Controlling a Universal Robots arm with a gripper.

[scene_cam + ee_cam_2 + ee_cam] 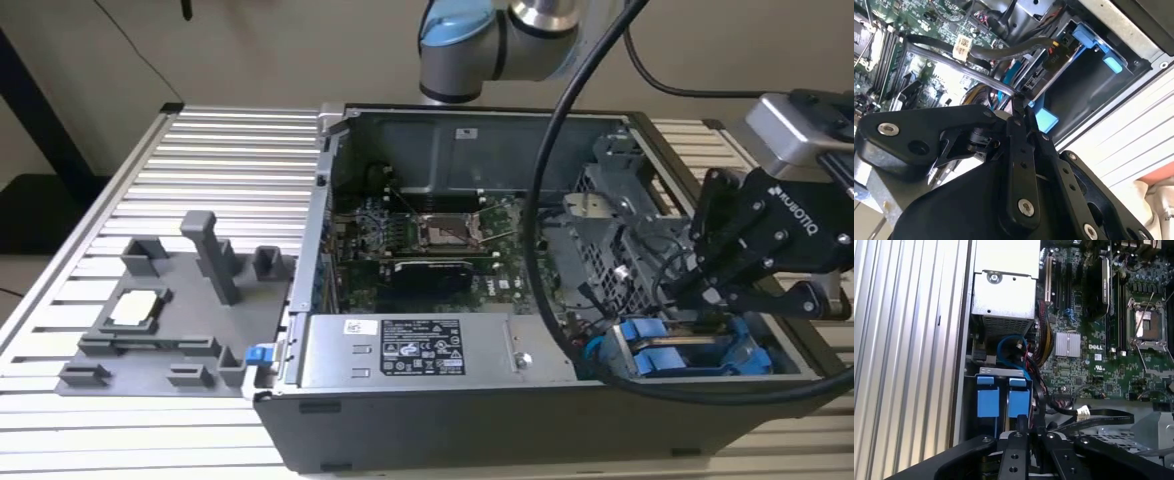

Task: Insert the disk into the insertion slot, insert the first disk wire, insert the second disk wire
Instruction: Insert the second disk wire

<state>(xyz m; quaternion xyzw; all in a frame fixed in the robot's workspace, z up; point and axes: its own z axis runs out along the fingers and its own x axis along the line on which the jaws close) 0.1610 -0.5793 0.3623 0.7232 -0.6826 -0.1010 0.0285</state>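
Note:
A blue-framed drive and an empty blue-framed bay sit side by side in the grey drive cage (747,362) at the case's corner on the exterior view's right. The disk (1019,402) is the one right by my fingertips, seated in its insertion slot (1004,371); the empty bay (986,402) sits beside it. My gripper (691,300) hangs just above these blue frames (657,360). In both wrist views the gripper (1018,102) (1021,426) is pinched together. A glossy black wire (954,62) runs up to the tips and ends between them. Another wire with a white label (1083,411) lies loose nearby.
The open computer case stands on a slatted metal table (134,180). Inside are the motherboard (427,235), a labelled power supply (400,350) and a perforated grey cage (607,240). A grey fixture (160,310) sits on the exterior view's left. The arm's thick black cable (541,200) hangs over the case.

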